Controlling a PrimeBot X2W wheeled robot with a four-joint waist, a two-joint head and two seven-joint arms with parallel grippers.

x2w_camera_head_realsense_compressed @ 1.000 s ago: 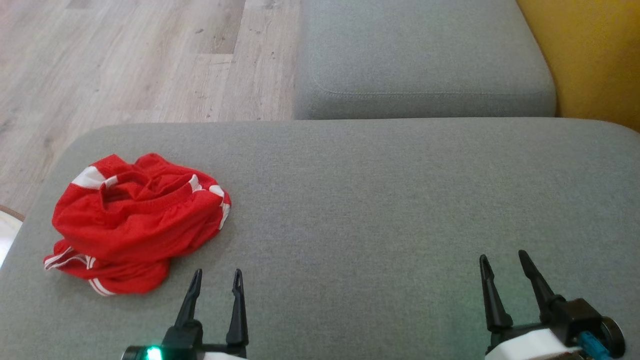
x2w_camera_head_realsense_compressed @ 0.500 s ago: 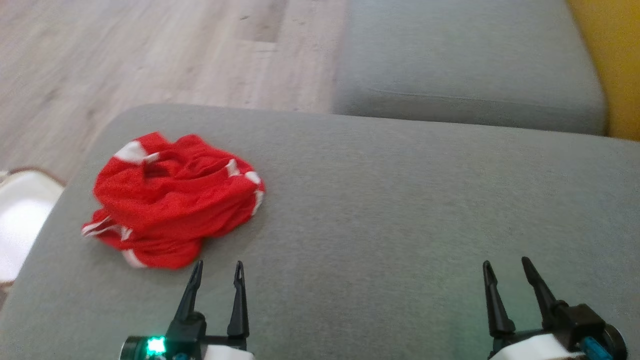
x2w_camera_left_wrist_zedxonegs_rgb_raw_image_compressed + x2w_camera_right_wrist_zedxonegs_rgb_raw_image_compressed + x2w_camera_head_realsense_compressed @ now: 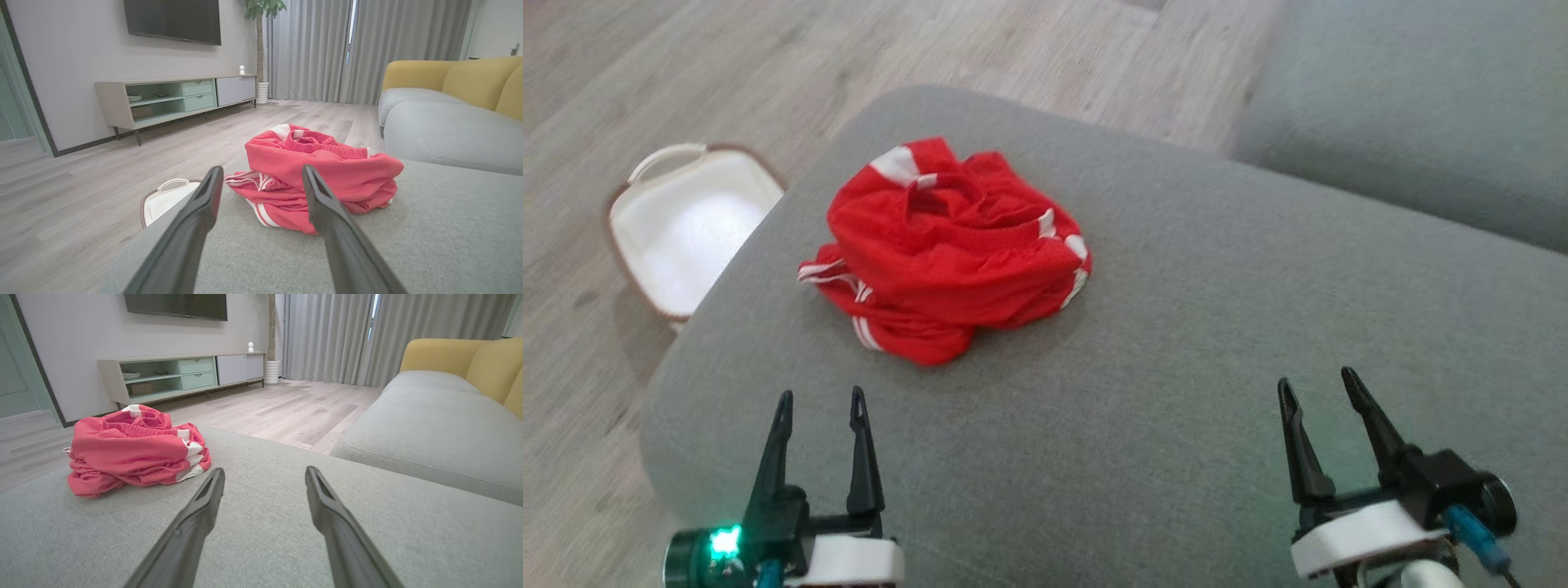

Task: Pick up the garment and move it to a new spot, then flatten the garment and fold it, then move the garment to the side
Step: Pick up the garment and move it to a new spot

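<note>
A crumpled red garment [image 3: 952, 249] with white stripes lies in a heap on the grey cushion [image 3: 1176, 392], near its far left corner. The same garment [image 3: 318, 175] lies just ahead of the fingers in the left wrist view, and the garment [image 3: 135, 451] sits far to the left in the right wrist view. My left gripper [image 3: 821, 398] hovers open over the cushion, short of the heap and apart from it. At the lower right my right gripper [image 3: 1319, 384] is open too, with nothing between its fingers.
A white basket [image 3: 682, 229] with a brown rim stands on the wooden floor [image 3: 727, 65], left of the cushion. A second grey cushion [image 3: 1421, 106] lies beyond at the upper right. A low TV cabinet [image 3: 175, 98] stands against the far wall.
The camera has swung left: the garment now sits nearer the picture's middle and the basket has come into view. Both grippers stay open and have turned.
</note>
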